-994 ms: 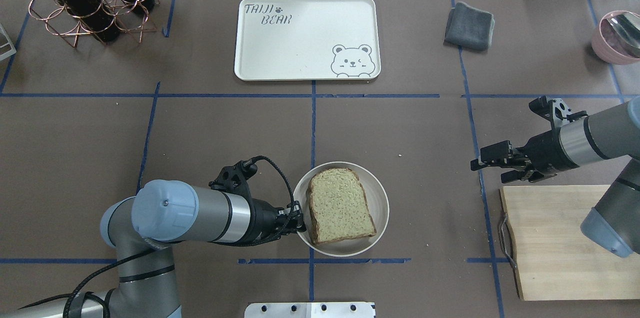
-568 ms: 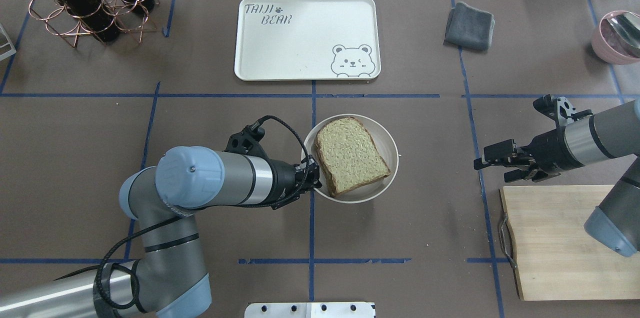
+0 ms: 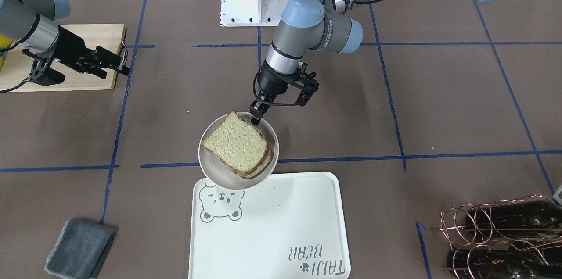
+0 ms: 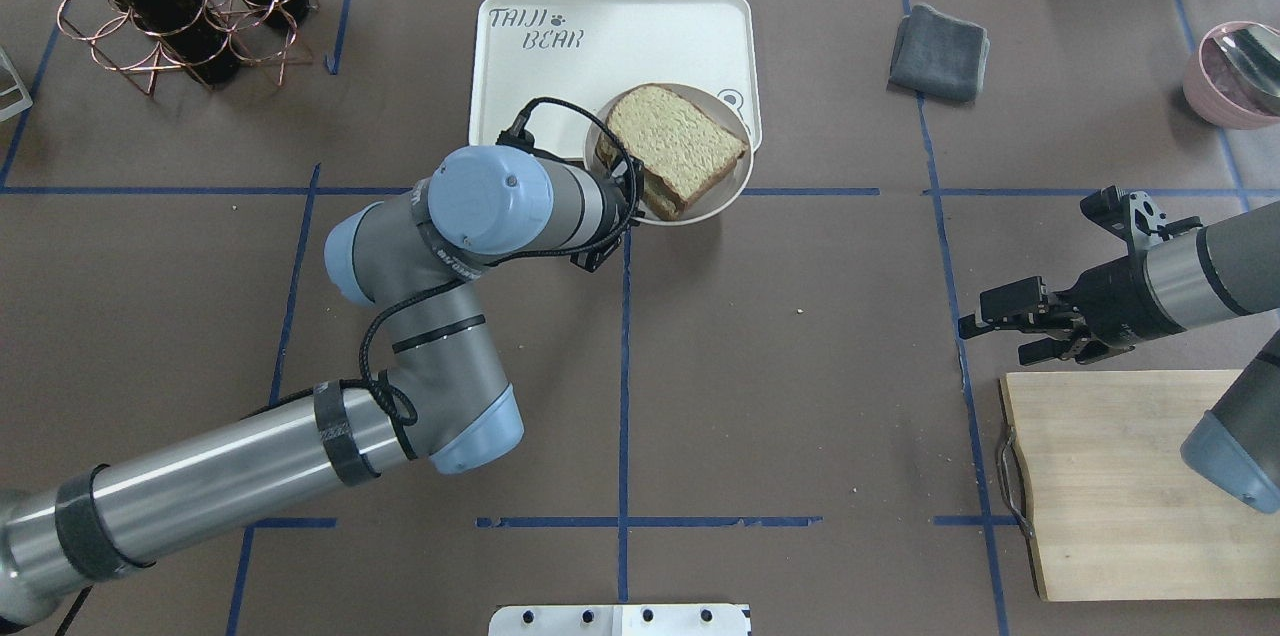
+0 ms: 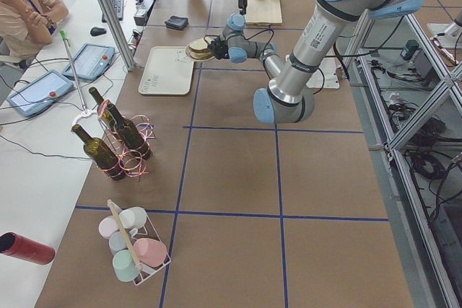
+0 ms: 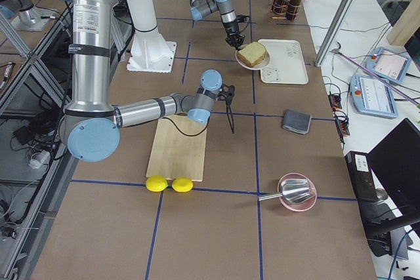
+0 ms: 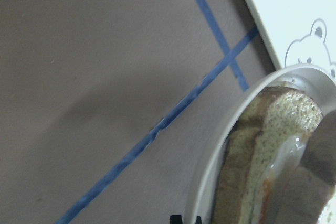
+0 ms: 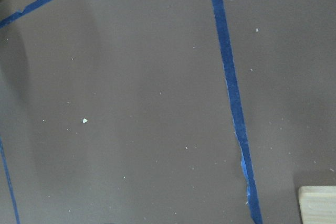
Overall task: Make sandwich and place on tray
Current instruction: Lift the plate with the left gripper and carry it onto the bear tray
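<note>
The left gripper [image 3: 257, 117] pinches the rim of the smooth, round whitish plate [image 3: 210, 169], which overlaps the bear-face corner of the cream rounded-rectangle tray [image 3: 281, 217]. On the plate lies the sandwich [image 3: 237, 143], two porous tan slices with brown crusts. Well aside of the tray, the right gripper [image 4: 990, 328] hangs parted and empty.

On your table [image 4: 800, 366] you've got a folded grey cloth [image 4: 940, 38], a pink bowl [image 4: 1235, 76] holding a metal scoop [image 6: 283, 194], a wooden cutting board [image 4: 1110, 486] with two lemons [image 6: 169, 183] just beside it, and dark wine bottles [image 4: 160, 1] in a copper wire rack [image 4: 110, 66].
</note>
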`<state>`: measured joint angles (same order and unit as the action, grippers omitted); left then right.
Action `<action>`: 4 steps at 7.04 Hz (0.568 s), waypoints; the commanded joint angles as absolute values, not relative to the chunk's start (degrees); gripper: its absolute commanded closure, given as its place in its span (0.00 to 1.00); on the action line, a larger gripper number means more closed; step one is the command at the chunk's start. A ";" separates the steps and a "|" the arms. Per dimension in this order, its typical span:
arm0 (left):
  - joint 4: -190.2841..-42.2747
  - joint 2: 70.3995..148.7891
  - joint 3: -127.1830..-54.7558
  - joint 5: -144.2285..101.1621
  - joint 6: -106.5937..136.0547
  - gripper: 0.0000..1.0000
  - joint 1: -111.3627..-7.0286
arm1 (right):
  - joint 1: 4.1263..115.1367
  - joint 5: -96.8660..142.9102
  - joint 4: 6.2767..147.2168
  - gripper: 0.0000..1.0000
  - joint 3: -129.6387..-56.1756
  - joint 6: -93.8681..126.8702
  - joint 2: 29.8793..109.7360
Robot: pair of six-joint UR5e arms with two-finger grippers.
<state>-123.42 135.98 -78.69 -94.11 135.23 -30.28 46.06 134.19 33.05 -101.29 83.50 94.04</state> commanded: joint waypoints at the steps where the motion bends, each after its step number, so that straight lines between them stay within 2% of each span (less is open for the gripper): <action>1: -123.40 139.39 -70.96 -93.60 138.95 1.00 -33.82 | 46.05 134.21 33.05 0.00 -101.69 83.50 94.13; 2: -123.57 142.61 -64.32 -93.60 138.87 1.00 -35.06 | 46.05 134.21 33.05 0.00 -101.69 83.50 94.13; 4: -128.03 143.61 -60.05 -93.60 137.47 1.00 -35.95 | 45.88 134.21 33.05 0.00 -101.87 83.50 94.13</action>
<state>-125.23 142.82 -63.41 -93.61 138.26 -35.39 46.00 134.21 33.05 -101.84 83.50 94.13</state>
